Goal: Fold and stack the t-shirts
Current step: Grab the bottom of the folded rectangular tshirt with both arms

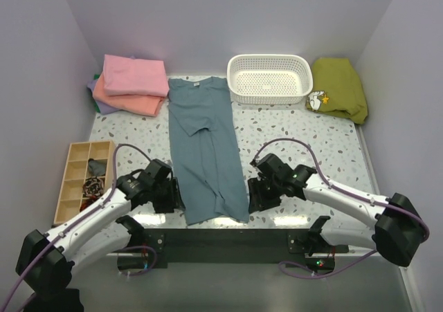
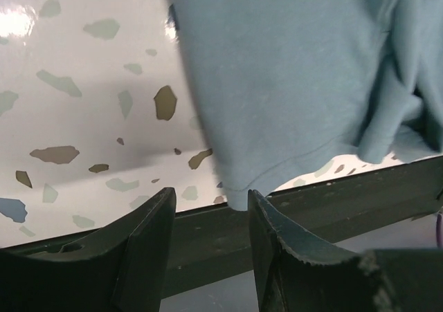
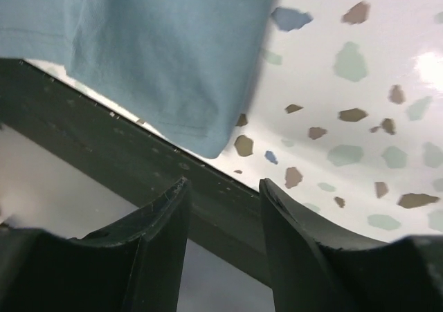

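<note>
With both pairs of jaws parted and empty, and the hem corners of the blue-grey t-shirt (image 1: 206,153) lying just ahead of them on the table (image 1: 304,132), I am aiming to pinch both corners evenly.

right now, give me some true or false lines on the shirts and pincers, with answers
1. The blue-grey t-shirt lies stretched out between the two arms. True.
2. The white basket holds a shirt. False: it looks empty.
3. The pink t-shirt lies on top of the salmon-orange t-shirt. True.
4. The right pincer is shut on the shirt's hem. False: its jaws stand apart, with nothing between them.
5. The left pincer is open. True.
</note>
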You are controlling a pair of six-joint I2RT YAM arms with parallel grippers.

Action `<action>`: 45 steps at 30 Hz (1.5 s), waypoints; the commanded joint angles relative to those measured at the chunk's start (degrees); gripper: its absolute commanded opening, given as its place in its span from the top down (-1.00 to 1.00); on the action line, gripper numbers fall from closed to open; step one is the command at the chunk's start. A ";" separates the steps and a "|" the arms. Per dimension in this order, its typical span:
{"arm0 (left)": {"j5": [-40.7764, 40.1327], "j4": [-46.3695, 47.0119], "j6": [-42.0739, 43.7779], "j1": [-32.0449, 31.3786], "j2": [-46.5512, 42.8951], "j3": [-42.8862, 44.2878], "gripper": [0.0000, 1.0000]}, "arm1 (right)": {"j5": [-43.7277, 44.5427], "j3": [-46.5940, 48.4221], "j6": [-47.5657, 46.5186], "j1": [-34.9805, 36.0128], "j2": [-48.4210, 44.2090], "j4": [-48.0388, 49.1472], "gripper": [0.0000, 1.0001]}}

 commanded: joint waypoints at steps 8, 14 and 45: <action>3.66 7.73 -6.00 -2.63 -0.32 -4.55 -0.01 | 8.61 5.97 -2.04 0.11 4.82 1.61 0.01; 4.01 15.30 -10.31 -6.23 2.67 -7.11 0.10 | 4.31 3.59 -0.02 0.11 8.33 6.28 0.02; -3.02 -6.22 -5.14 -13.01 0.20 0.45 1.00 | 0.00 -2.30 3.32 0.11 9.75 9.62 0.02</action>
